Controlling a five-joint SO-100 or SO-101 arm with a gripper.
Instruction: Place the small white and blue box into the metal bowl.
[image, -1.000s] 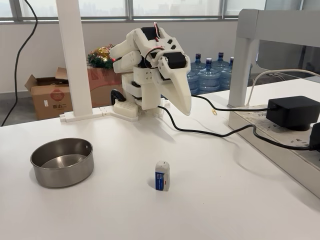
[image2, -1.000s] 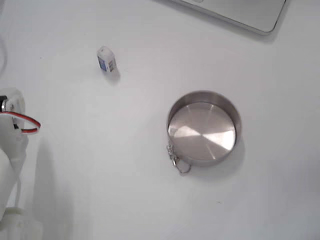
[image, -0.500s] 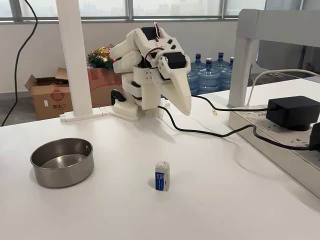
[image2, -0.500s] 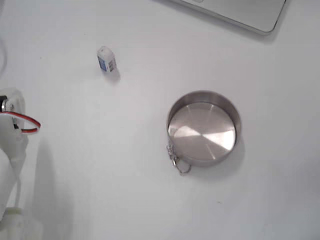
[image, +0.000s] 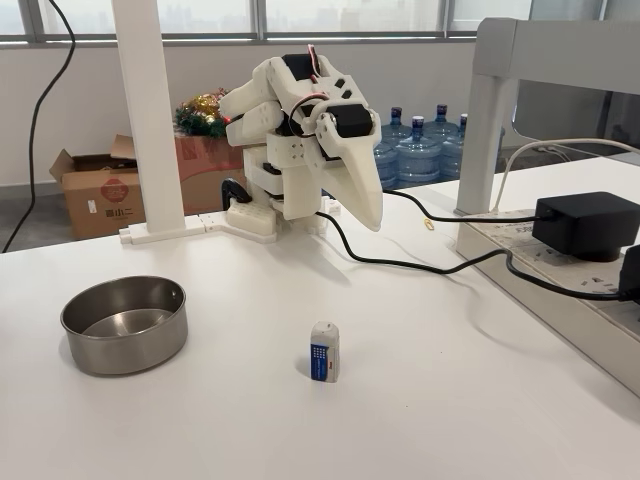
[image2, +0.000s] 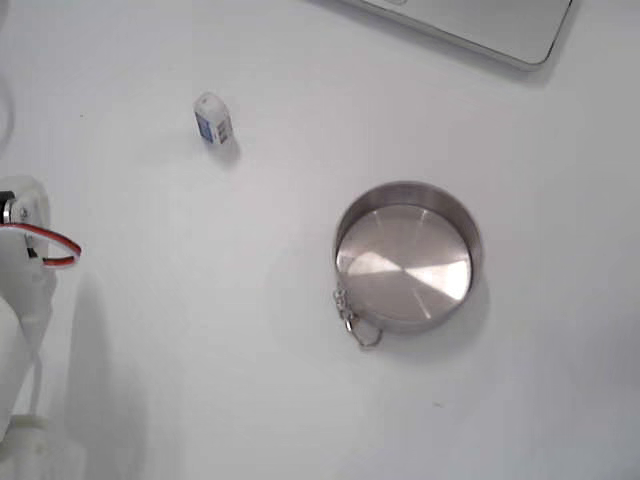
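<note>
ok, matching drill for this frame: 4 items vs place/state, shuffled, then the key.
Items
1. small white and blue box
2. metal bowl
3. gripper
4. black power adapter

Place or state
A. folded up at the arm's base, holding nothing
B. empty, on the table
C. upright on the table, apart from the bowl
D. on the grey shelf at the right of the side-on fixed view

Pairs: 1-C, 2-B, 3-A, 4-D

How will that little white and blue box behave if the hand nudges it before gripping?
The small white and blue box stands upright on a narrow base, so it will probably tip rather than slide. It looks light, and the smooth table offers little grip. Its flat sides should suit the hand, which hangs folded well behind it.
</note>
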